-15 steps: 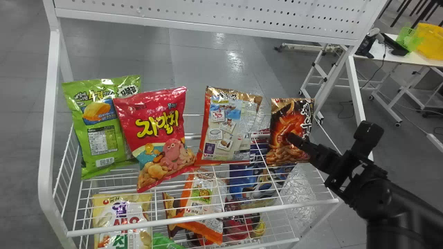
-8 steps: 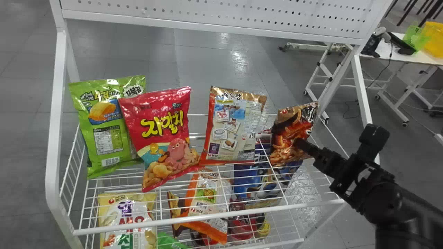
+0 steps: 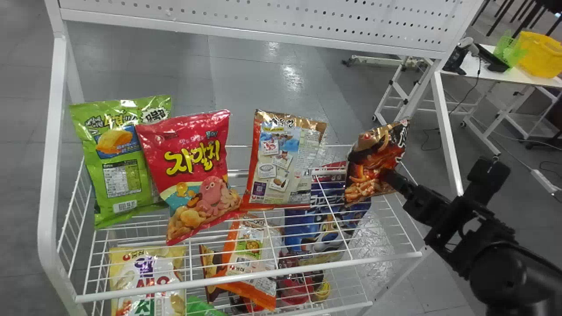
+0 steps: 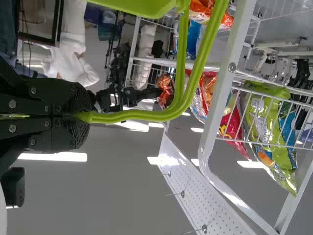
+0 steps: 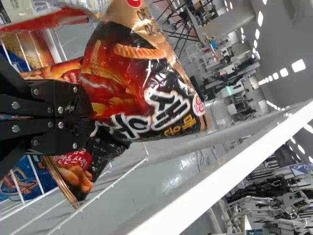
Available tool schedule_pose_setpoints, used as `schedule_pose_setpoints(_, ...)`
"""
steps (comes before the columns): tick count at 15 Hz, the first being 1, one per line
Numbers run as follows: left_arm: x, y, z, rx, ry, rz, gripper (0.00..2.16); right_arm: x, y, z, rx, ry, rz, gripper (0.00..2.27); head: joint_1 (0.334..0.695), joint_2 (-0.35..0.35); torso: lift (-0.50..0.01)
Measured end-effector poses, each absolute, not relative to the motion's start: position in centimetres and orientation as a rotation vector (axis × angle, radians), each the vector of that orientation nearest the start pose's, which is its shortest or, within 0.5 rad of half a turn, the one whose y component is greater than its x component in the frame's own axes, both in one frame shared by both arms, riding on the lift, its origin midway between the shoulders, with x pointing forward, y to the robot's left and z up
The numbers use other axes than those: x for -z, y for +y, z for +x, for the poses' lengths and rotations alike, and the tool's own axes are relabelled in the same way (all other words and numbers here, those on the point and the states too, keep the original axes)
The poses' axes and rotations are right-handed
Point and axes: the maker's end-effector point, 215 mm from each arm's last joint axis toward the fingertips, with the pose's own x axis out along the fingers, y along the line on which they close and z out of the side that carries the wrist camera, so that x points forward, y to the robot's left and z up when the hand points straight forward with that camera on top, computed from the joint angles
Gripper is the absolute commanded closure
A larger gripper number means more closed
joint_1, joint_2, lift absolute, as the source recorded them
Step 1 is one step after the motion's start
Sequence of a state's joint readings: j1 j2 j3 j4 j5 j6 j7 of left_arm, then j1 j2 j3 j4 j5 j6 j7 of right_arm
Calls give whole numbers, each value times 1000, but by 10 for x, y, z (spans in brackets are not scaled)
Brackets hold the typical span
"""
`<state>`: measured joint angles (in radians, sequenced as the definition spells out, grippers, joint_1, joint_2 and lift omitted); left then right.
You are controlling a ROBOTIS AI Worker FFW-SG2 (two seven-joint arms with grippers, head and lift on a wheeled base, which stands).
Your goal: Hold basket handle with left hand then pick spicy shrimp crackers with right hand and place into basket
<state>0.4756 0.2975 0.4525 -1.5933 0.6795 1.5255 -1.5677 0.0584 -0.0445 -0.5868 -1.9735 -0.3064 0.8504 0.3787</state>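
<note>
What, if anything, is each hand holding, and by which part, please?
The left hand holds the basket by its handle; the right hand pinches the spicy shrimp crackers by a fold near their middle.

Item, red bag (image 3: 189,162): yellow lettering, I read "자갈치". Item, green bag (image 3: 147,160): "꼬북칩" at the upper right corner; printed table (image 3: 121,177) and barcode (image 3: 125,206) lower down, too small for me to read. Item, cream bag (image 3: 147,276), behind the wires: "알" in purple, "새우" in red, the green character below only partly legible. Item, black bag (image 3: 371,162): "새우" in large white characters, read by me from the right wrist view; smaller yellow characters alongside, uncertain. Item, bag with a pale back panel (image 3: 285,160): "깡" ends the dark top title; small panel print illegible to me.
</note>
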Motion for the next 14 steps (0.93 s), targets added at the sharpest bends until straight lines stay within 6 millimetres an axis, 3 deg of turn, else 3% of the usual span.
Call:
schedule_pose_setpoints(8, 415, 240, 197, 919, 840, -1718, 2148, 328, -366, 456, -87, 365, 458, 2246, 695, -227, -10)
schedule_pose_setpoints(14, 415, 240, 197, 919, 838, -1719, 2148, 302, -319, 391, -223, 414, 520, 2246, 695, -172, -10)
